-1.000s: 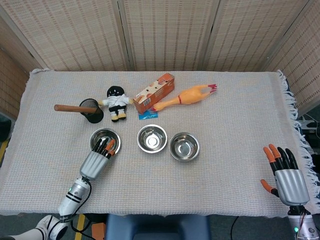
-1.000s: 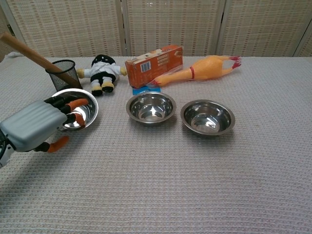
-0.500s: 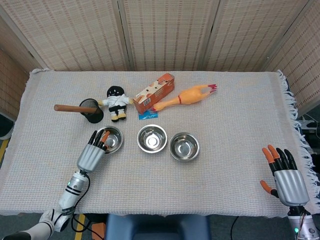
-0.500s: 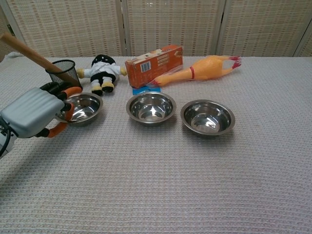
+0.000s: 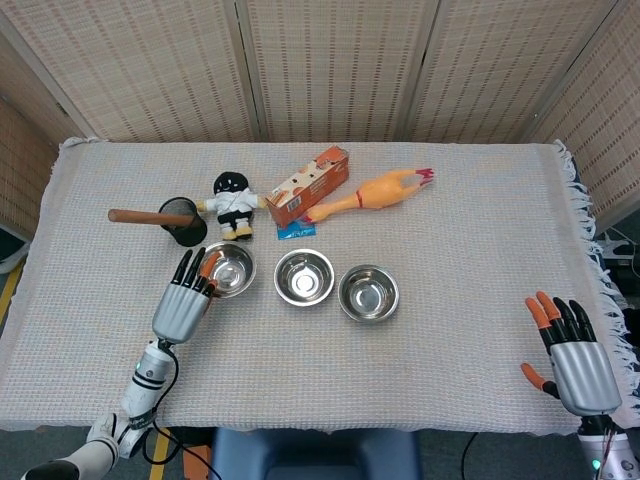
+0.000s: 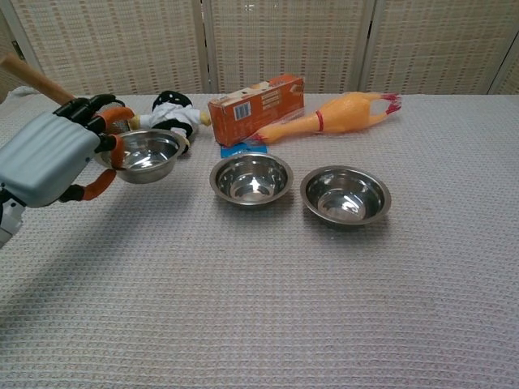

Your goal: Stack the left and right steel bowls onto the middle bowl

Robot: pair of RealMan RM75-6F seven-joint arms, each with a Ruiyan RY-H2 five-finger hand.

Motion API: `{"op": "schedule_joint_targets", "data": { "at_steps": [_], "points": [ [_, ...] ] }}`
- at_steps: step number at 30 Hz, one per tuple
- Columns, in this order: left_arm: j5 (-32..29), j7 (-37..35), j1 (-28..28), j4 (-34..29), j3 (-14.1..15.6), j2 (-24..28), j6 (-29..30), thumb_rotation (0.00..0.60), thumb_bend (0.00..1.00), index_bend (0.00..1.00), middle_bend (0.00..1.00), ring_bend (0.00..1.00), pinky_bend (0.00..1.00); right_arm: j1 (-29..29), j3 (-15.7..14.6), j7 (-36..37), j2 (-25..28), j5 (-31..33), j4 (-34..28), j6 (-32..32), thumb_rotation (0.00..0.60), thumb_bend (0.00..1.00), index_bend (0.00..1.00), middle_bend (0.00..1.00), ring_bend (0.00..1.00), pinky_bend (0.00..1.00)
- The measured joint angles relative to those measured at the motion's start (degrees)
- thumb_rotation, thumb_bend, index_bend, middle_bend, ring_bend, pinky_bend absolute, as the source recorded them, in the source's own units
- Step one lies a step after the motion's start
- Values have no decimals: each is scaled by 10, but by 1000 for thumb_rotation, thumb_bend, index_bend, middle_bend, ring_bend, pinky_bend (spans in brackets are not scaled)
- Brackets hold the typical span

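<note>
My left hand (image 5: 184,302) (image 6: 50,155) grips the left steel bowl (image 5: 229,268) (image 6: 148,154) by its near rim and holds it off the cloth, left of the middle bowl (image 5: 304,276) (image 6: 250,178). The right bowl (image 5: 368,292) (image 6: 345,194) sits on the cloth beside the middle one, and both are empty. My right hand (image 5: 577,355) hovers open at the table's front right corner, far from the bowls; only the head view shows it.
Behind the bowls lie a doll (image 5: 233,204) (image 6: 174,117), an orange box (image 5: 307,186) (image 6: 255,108) and a rubber chicken (image 5: 375,191) (image 6: 334,114). A black mesh cup holding a wooden stick (image 5: 180,220) stands at the back left. The woven tablecloth (image 5: 450,240) covers the table.
My left hand has lifted the left bowl off the cloth and carried it up and to the right, toward the middle bowl. My right hand has stayed still.
</note>
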Motion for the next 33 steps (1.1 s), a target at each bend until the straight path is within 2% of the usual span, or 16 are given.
{"op": "schedule_joint_targets", "data": {
  "at_steps": [5, 8, 19, 21, 22, 27, 29, 33],
  "points": [
    [6, -4, -5, -18, 1, -5, 29, 600, 462, 668, 106, 0, 127, -1, -2, 4, 3, -3, -2, 1, 600, 92, 0, 0, 0, 0],
    [12, 17, -19, -38, 3, -12, 29, 600, 462, 665, 105, 0, 127, -2, -4, 10, 7, -7, -4, 3, 600, 92, 0, 0, 0, 0],
    [9, 85, -114, -46, -5, -68, -74, 600, 460, 646, 103, 0, 121, -3, 0, 30, 18, 3, -6, 1, 600, 92, 0, 0, 0, 0],
    [8, 88, -126, -39, -7, -76, -88, 600, 456, 596, 94, 0, 120, -3, 2, 32, 19, 6, -6, 1, 600, 92, 0, 0, 0, 0],
    [7, 90, -129, -36, -7, -79, -94, 600, 456, 537, 85, 0, 119, -3, 2, 33, 20, 8, -6, 1, 600, 92, 0, 0, 0, 0],
    [-3, 97, -140, -25, -6, -91, -125, 600, 460, 35, 8, 0, 114, -3, 3, 34, 21, 9, -7, 0, 600, 92, 0, 0, 0, 0],
    [-6, 97, -141, -31, -5, -90, -129, 600, 459, 0, 0, 0, 113, -3, 1, 34, 21, 5, -7, -1, 600, 92, 0, 0, 0, 0],
    [-10, 98, -137, -62, -3, -78, -131, 600, 465, 0, 0, 0, 112, -3, -1, 32, 21, 3, -7, -2, 600, 92, 0, 0, 0, 0]
  ]
}}
